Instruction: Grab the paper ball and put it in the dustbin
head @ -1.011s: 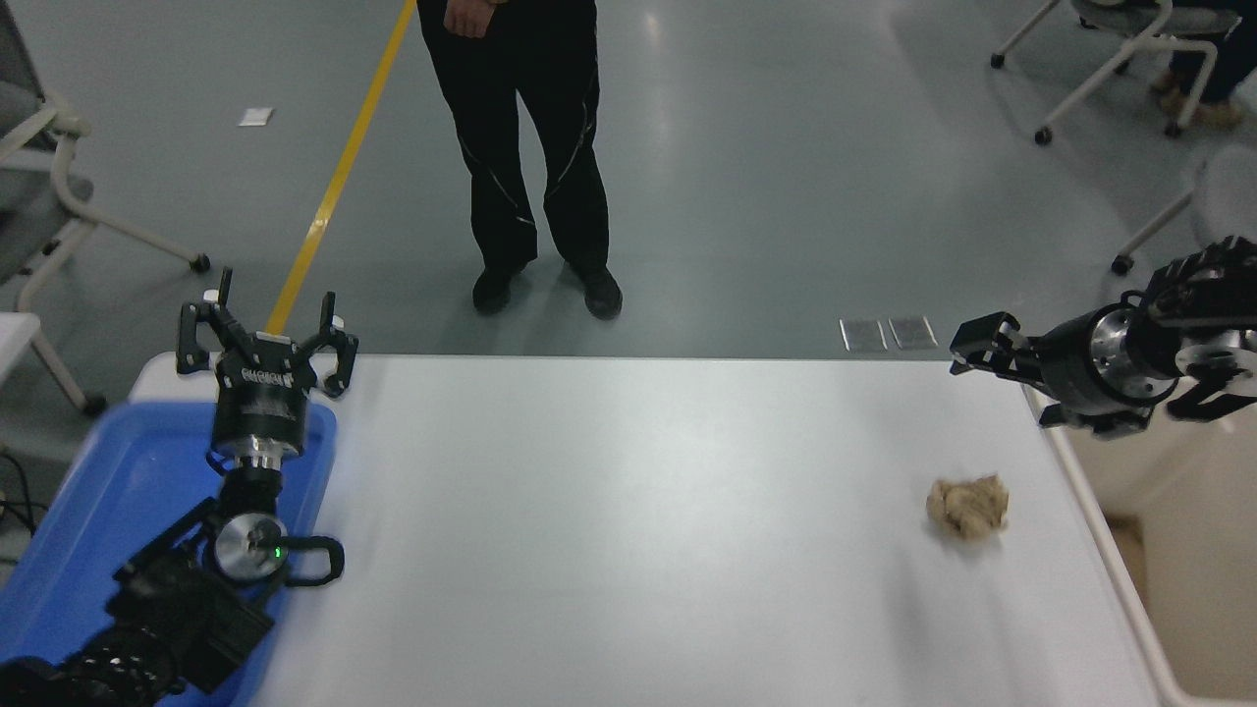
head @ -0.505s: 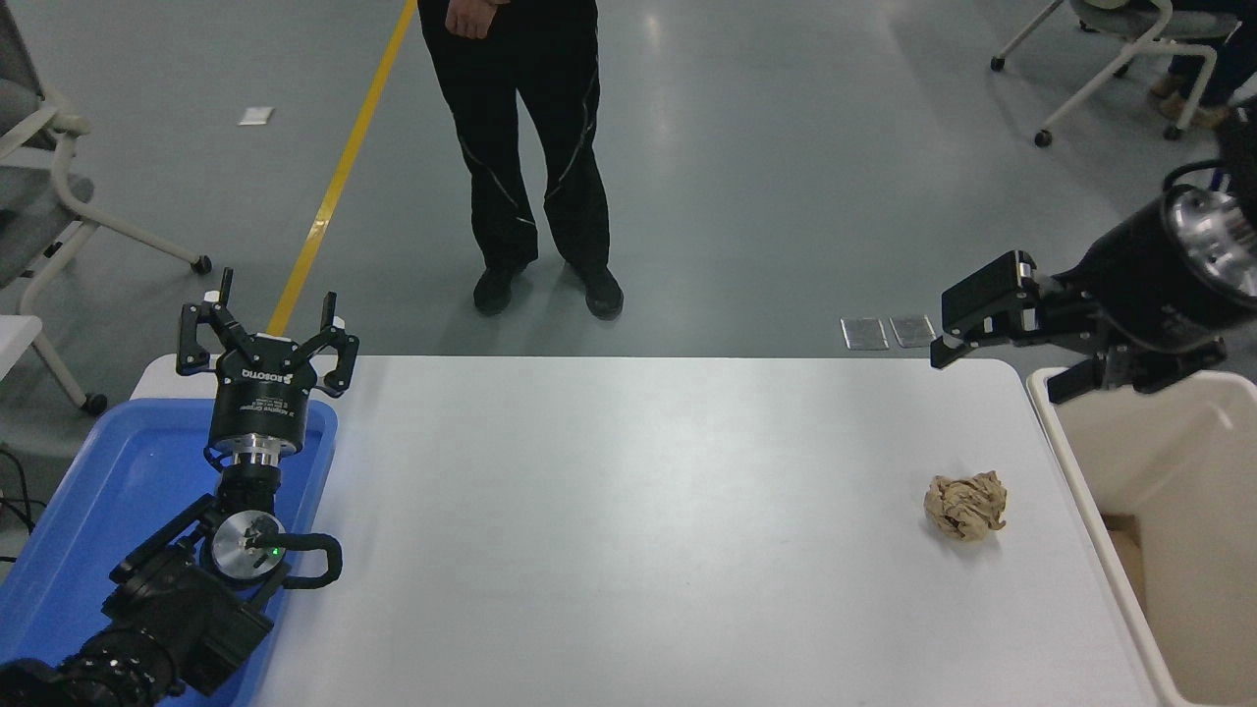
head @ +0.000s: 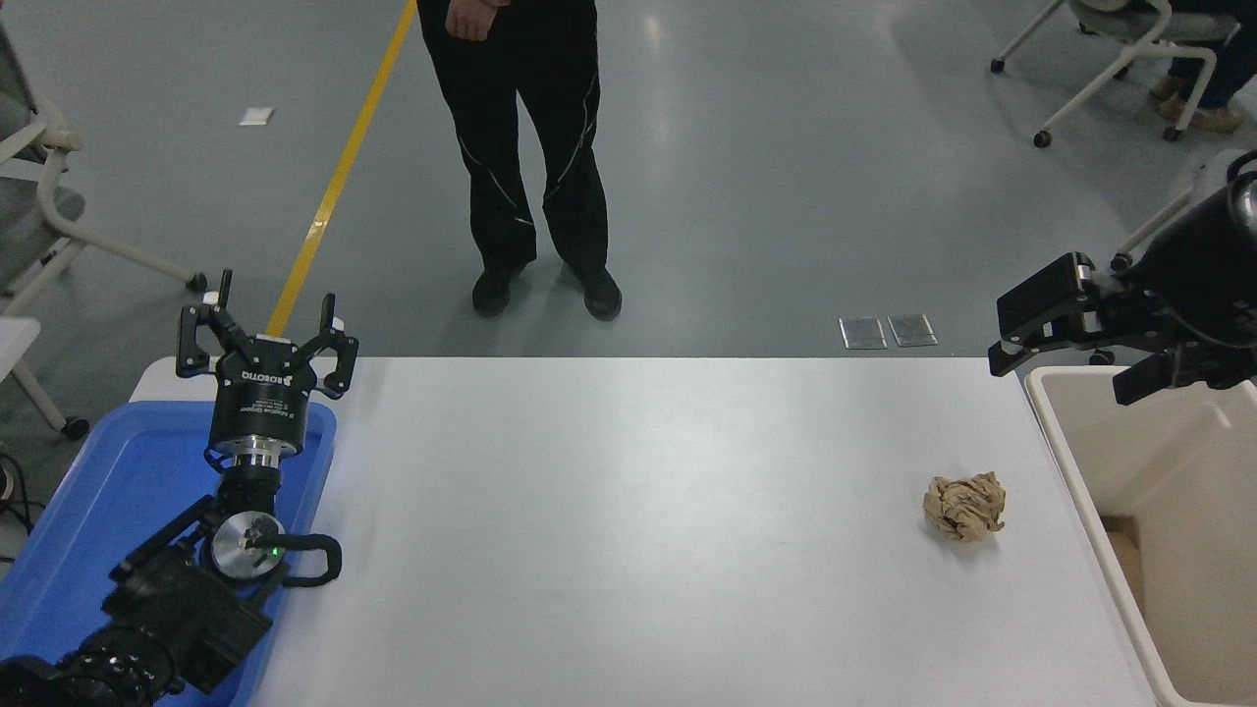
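At right of the frame we see the right gripper point(head: 1065, 344) hanging empty over the dustbin point(head: 1056, 412), its fingers spread wide. The paper ball point(head: 965, 506) lies on the table point(head: 628, 530), lower right, beside the bin. Lower left, the left gripper point(head: 267, 339) sits parked, splayed open

Paper ball point(head: 965, 507) was tan-brown, dustbin point(head: 1078, 462) cream-beige, tray point(head: 118, 481) bright blue, table point(head: 628, 511) white, both arms black, plus a yellow floor stripe point(head: 339, 177) on grey.
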Available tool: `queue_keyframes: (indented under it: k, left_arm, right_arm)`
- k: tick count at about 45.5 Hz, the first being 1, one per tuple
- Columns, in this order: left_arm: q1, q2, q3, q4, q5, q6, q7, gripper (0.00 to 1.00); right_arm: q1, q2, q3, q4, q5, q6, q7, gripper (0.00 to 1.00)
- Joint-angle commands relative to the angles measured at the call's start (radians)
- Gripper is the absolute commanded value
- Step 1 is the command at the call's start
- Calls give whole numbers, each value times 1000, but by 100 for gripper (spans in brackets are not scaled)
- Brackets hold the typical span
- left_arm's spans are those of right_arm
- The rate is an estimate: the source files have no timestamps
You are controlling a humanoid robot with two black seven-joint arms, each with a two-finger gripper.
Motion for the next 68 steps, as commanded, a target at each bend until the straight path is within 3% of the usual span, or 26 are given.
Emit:
queue_keyframes:
  k: [1, 8, 22, 44, 63, 68]
  left_arm:
    - [1, 0, 1, 0, 0, 0, 0, 99]
    - [-1, 0, 1, 0, 0, 0, 0, 99]
    - [1, 0, -1, 0, 0, 0, 0, 99]
    - [1, 0, 1, 0, 0, 0, 0, 99]
    - [1, 0, 1, 0, 0, 0, 0, 99]
    - [1, 0, -1, 0, 0, 0, 0, 99]
  right_arm:
    - [-285, 5, 19, -112, -1, -231, 0, 100]
    - [-525, 17, 129, -237, -1, -326, 3, 100]
    - [-873, 59, 387, -441, 1, -346, 13, 100]
    - [-1180, 215, 576, -748, 22, -409, 13, 100]
    - [-1287, 335, 579, -932, 21, -448, 13, 100]
    - [-1294, 343, 578, -952, 21, -449, 13, 95]
